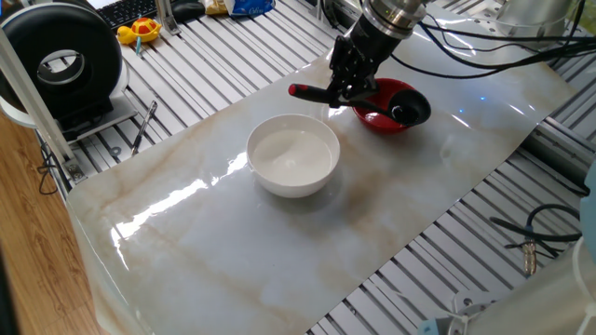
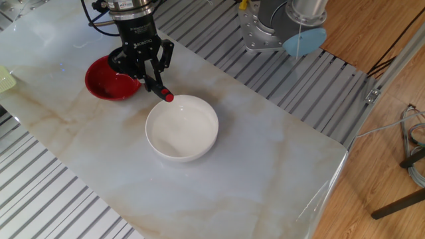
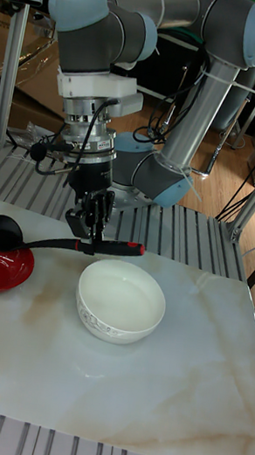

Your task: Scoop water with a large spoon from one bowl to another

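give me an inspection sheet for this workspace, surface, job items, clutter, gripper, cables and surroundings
Surface: marble-pattern sheet over a slatted metal table, glossy with glare.
White bowl: upright mid-sheet; holds a faint sheen of water.
Red bowl: upright near the sheet's far edge; contents cannot be told.
Large spoon: held roughly level by its handle, scoop above the red bowl, red tip near the white bowl's rim.
Clutter: yellow toy, keyboard and black round device off the sheet.
Gripper: shut on the spoon handle.
Cables: black bundle behind the arm; loose cable at the table's edge.
Surroundings: wooden floor, second robot base.
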Controlling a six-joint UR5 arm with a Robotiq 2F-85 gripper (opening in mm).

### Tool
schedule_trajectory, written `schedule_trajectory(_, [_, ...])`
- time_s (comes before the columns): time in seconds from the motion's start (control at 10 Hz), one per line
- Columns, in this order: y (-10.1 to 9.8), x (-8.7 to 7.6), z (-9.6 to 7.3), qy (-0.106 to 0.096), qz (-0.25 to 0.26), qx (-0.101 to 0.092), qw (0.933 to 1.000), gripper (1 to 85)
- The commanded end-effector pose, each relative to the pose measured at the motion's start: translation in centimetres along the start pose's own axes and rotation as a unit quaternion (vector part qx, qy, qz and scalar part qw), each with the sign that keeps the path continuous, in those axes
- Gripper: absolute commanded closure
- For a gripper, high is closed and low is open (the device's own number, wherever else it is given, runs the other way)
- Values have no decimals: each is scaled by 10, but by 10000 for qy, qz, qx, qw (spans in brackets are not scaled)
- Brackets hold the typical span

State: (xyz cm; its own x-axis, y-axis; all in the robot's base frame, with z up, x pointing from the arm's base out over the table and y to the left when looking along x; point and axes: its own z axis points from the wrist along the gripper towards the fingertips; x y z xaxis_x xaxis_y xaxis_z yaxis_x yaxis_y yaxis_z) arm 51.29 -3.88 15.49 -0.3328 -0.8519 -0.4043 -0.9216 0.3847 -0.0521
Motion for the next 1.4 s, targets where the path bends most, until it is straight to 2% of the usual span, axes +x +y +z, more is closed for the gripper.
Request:
schedule_trajectory(0.0, [-1, 3, -6, 73, -77, 46, 9999, 843])
schedule_trajectory(0.3, [3, 1, -9, 94, -30, -12, 10000, 843])
schedule_trajectory(0.8, [14, -4, -9, 17, 191, -236, 9995, 843])
schedule_trajectory(1.3, [13, -2, -9, 66, 112, -217, 9997, 843])
